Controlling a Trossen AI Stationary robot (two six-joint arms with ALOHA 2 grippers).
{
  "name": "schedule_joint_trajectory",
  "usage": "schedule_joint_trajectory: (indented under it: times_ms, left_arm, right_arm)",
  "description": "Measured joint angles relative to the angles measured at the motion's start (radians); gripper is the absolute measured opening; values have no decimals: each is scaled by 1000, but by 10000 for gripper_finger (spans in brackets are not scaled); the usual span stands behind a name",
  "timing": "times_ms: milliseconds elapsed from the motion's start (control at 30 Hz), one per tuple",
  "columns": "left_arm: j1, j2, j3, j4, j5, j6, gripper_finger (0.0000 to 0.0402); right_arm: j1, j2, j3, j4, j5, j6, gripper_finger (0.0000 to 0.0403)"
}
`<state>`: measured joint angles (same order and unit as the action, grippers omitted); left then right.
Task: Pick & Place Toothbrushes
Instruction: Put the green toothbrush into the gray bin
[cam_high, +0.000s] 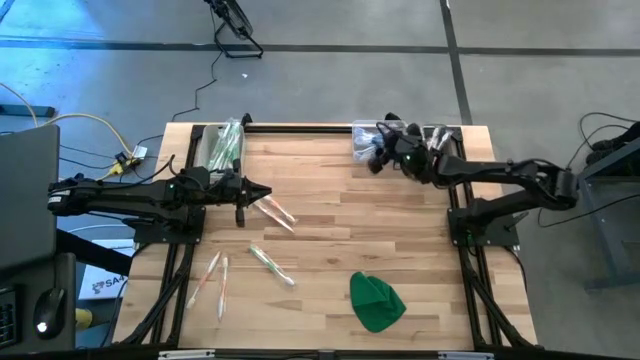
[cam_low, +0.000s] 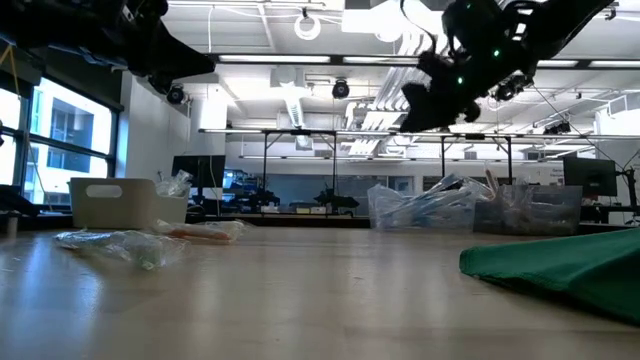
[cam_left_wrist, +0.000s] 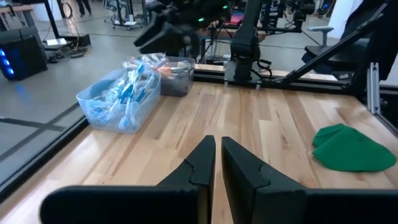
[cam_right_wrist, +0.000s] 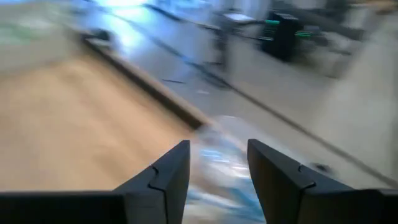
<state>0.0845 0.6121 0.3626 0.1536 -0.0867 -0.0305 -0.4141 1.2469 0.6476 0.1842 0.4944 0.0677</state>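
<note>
The right gripper (cam_high: 378, 150), fingers apart and empty, hovers over the clear bin (cam_high: 368, 141) at the tabletop's (cam_high: 400, 230) far edge. The left gripper (cam_high: 262, 192) is shut and empty beside two wrapped toothbrushes (cam_high: 274, 212); three more (cam_high: 271, 265) lie nearer the green cloth (cam_high: 376, 301).

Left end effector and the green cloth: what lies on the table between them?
In the high view, wrapped toothbrushes lie between the left end effector and the green cloth; otherwise bare wood.

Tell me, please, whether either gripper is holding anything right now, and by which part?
Nothing is held. The left gripper is shut on nothing above the bare table. The right gripper is open over the bin of toothbrushes, with nothing gripped.
</note>
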Motion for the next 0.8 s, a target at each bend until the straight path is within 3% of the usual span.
schedule_joint_trajectory:
  times_ms: [200,433,800]
  left_arm:
    - [0,0,0,0,0,-27,22]
    - [0,0,0,1,0,-143,22]
    - [0,0,1,15,-8,-288,22]
  right_arm:
    - [62,-1,0,13,-232,14,130]
    - [94,0,0,12,-424,74,102]
    - [120,0,0,5,-513,62,39]
